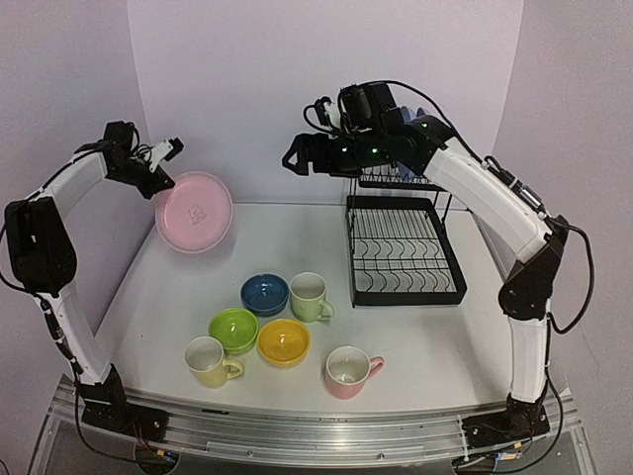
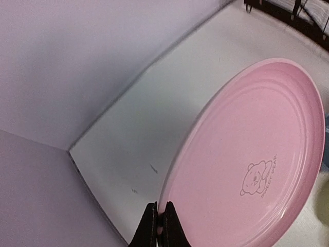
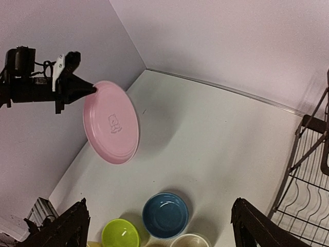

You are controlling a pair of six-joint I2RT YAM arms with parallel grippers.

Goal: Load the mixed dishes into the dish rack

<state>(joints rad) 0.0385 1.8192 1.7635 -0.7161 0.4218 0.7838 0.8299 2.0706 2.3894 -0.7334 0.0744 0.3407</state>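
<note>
High over the left rear of the white worktop (image 1: 287, 237), the left gripper (image 1: 159, 186) pinches the upper rim of a glossy pink ceramic plate (image 1: 194, 213), its black fingertips (image 2: 152, 229) pressed together on the edge. The plate hangs clear of the surface, tilted nearly on edge, with a small bear outline printed on the face turned towards the middle of the worktop. Across from it the right gripper (image 1: 295, 158) hovers in the air, higher than the plate and well apart from it, its jaws spread wide and holding nothing. A black two-tier wire dish rack (image 1: 406, 297) stands at the right rear; its lower tray holds no dishes, and the right arm hides most of the upper shelf. Near the front of the worktop sit a dark blue bowl (image 1: 264, 293), a green bowl (image 1: 233, 329) and a yellow bowl (image 1: 284, 340), clustered closely, with a pale green mug (image 1: 310, 296) just beside the blue bowl, a yellow mug (image 1: 208, 361) by the green bowl, and a pink mug (image 1: 348, 371) nearest the front edge.
</note>
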